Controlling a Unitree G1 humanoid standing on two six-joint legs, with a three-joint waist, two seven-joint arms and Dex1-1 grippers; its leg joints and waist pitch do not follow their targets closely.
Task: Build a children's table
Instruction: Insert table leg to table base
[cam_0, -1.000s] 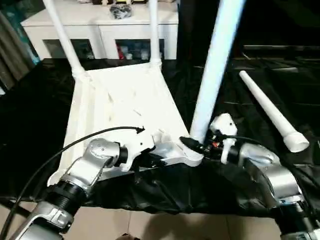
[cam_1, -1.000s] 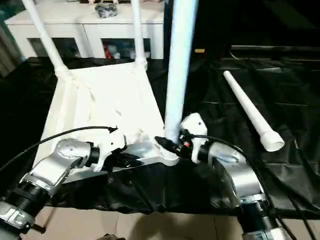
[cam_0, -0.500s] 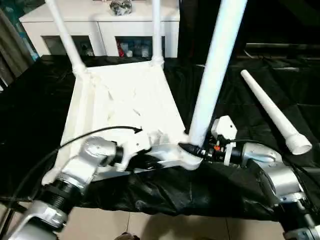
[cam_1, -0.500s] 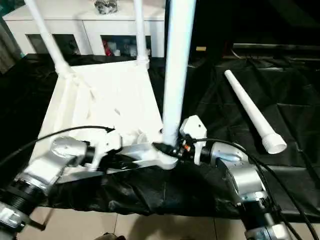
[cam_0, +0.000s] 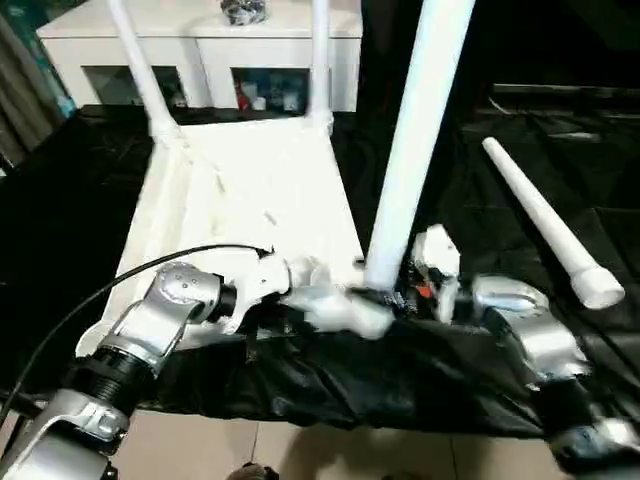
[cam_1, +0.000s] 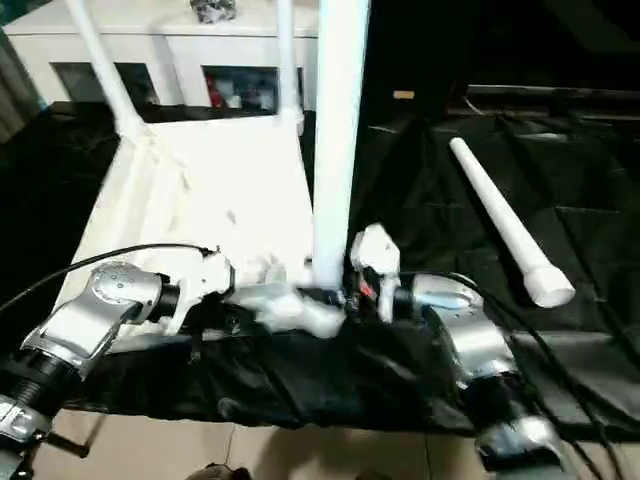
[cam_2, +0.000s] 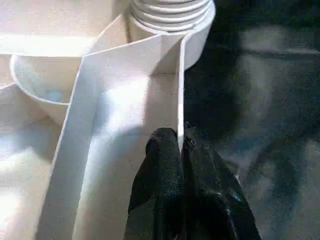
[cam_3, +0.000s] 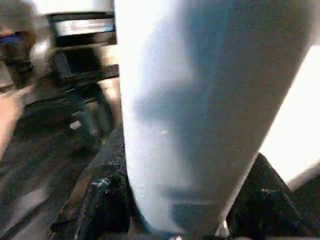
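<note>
The white tabletop (cam_0: 250, 190) lies upside down on a black cloth. Two white legs (cam_0: 135, 60) (cam_0: 320, 55) stand in its far corner sockets. A third leg (cam_0: 410, 140) stands upright at the near right corner socket (cam_2: 170, 15). My right gripper (cam_0: 388, 298) is shut around the base of that leg, with a black finger (cam_3: 107, 200) on either side of it. My left gripper (cam_2: 181, 142) is shut on a thin rib of the tabletop's rim just left of that socket. The fourth leg (cam_0: 545, 220) lies loose on the cloth at the right.
A white cabinet with glass doors (cam_0: 200, 50) stands behind the work. The black cloth (cam_0: 500, 150) is bunched up along the near edge, with tiled floor (cam_0: 300, 450) below it. A black cable (cam_0: 130, 290) loops over my left forearm.
The near right corner, with the held leg and both grippers, has shifted a little to the left and shows blurred. The cloth under the near edge has bunched up. The view has hardly changed.
</note>
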